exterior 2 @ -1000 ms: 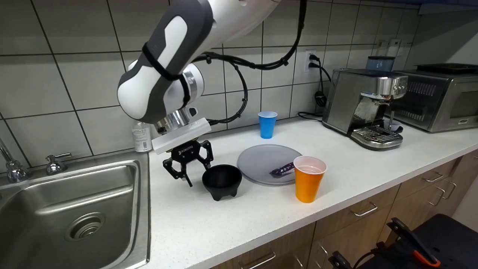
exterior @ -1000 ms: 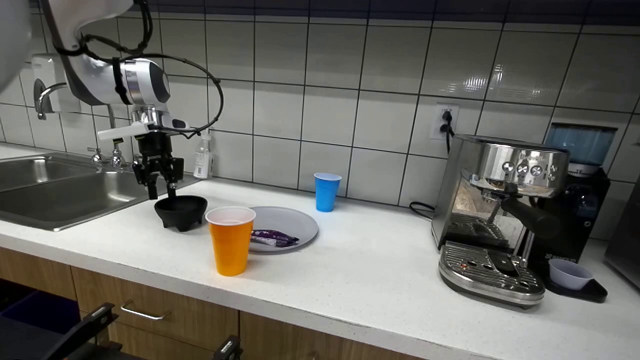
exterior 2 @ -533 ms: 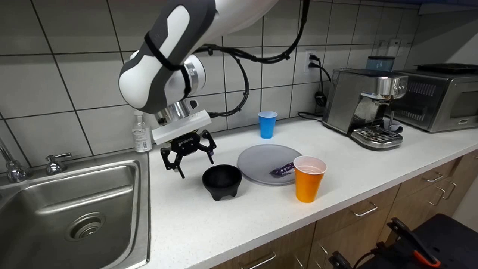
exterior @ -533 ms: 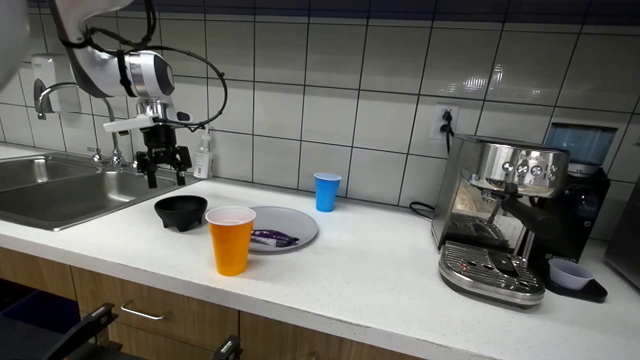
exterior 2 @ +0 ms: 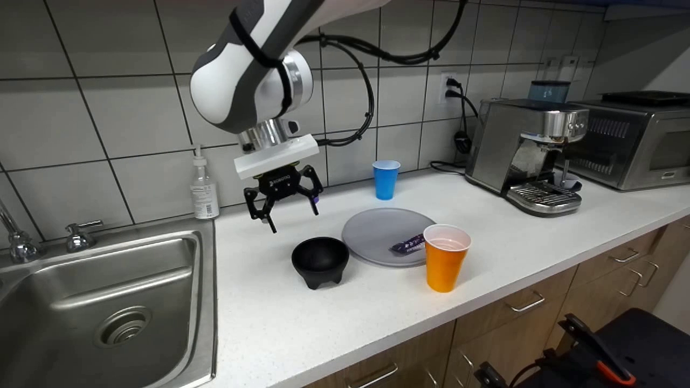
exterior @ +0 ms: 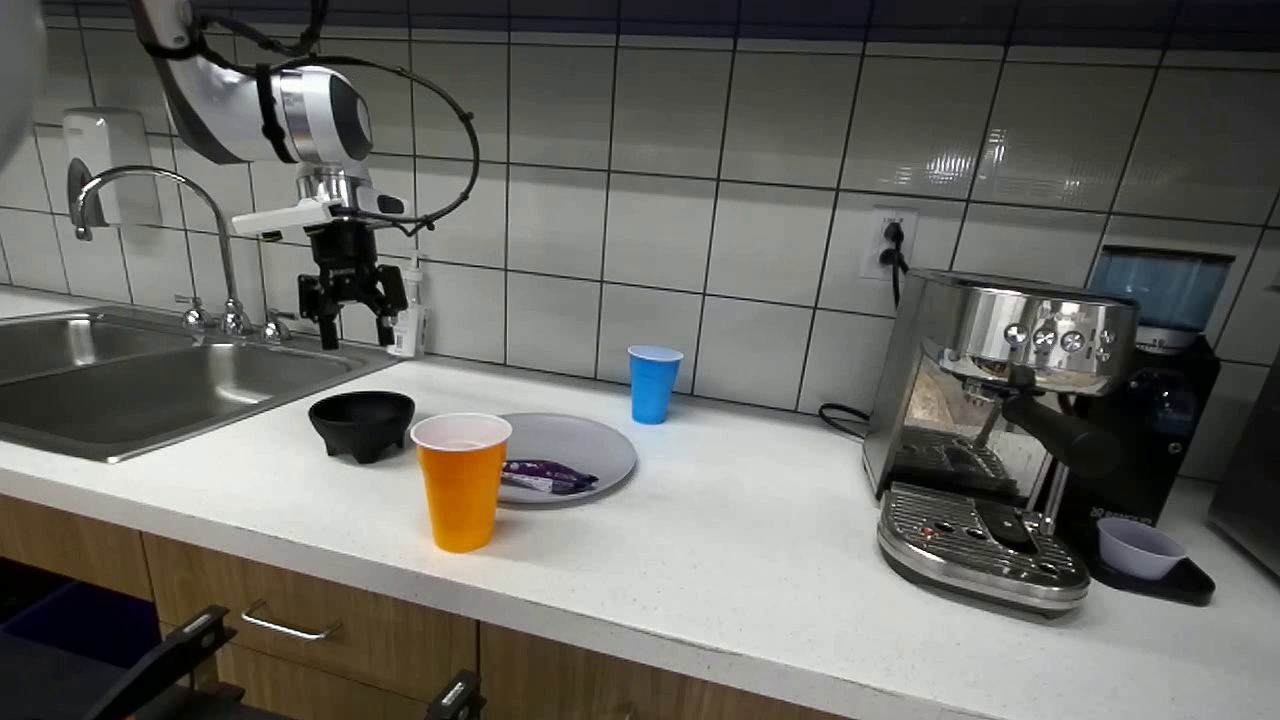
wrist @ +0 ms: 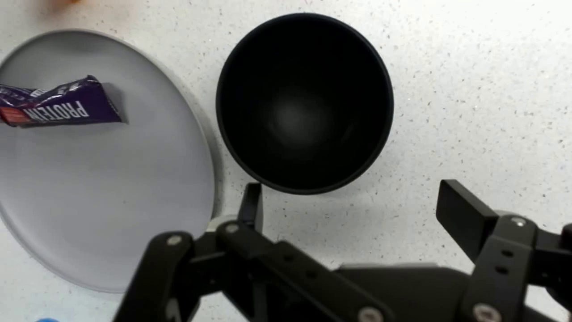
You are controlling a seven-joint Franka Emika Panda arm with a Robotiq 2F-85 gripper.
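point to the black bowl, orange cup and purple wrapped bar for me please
Black bowl (wrist: 304,105), wrist view, on its inner surface.
Orange cup (exterior 2: 446,264), in an exterior view, on its outer wall.
Purple wrapped bar (wrist: 60,110), wrist view, on its lettering.

White-and-grey arm (exterior 2: 218,94), black cables (exterior 2: 433,53) looping, silver collar (exterior 2: 267,134), white bar (exterior 2: 276,157), and there's the black gripper (exterior 2: 295,221), ROBOTIQ lettering (exterior 2: 280,181), pale screws (wrist: 370,314)!

In an exterior view, a steel sink (exterior 2: 206,280) and, by the tiled wall (exterior 2: 54,129), a pump bottle (exterior 2: 204,198) lie left of the hand (exterior 2: 295,222). Right of it are a grey plate (exterior 2: 377,231) bearing a purple protein bar (exterior 2: 407,245), an upright blue cup (exterior 2: 385,182), an upright orange cup (exterior 2: 445,265) and, well apart, a silver coffee machine (exterior 2: 498,145).
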